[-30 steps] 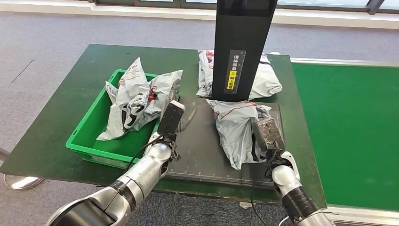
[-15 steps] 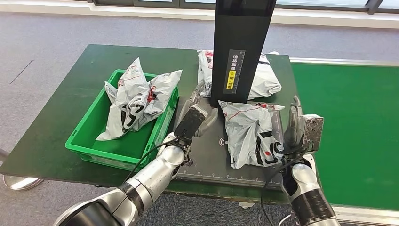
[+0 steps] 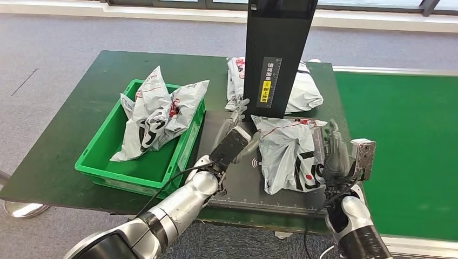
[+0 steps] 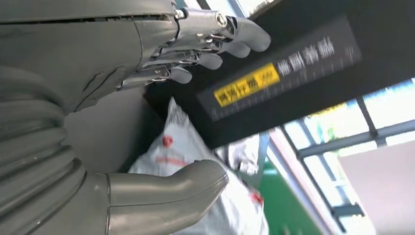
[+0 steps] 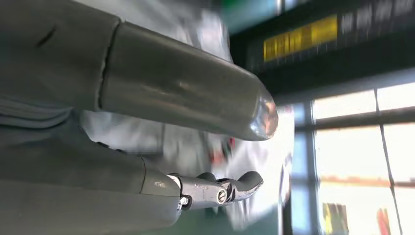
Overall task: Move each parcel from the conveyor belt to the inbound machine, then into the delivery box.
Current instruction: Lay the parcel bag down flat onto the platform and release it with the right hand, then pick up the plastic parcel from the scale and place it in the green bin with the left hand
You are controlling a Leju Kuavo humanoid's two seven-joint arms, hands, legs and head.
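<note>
**Parcel on the scanner plate, both hands beside it**

Fingers point(image 4: 215, 46) of the left hand point(image 3: 233, 141) are spread, holding nothing, just left of the grey parcel point(image 3: 289, 154). It lies on the inbound machine's dark plate point(image 3: 240, 181) below the black column point(image 3: 278, 54). Right hand point(image 3: 337, 156), blurred, fingers apart, flanks its right edge.
</note>
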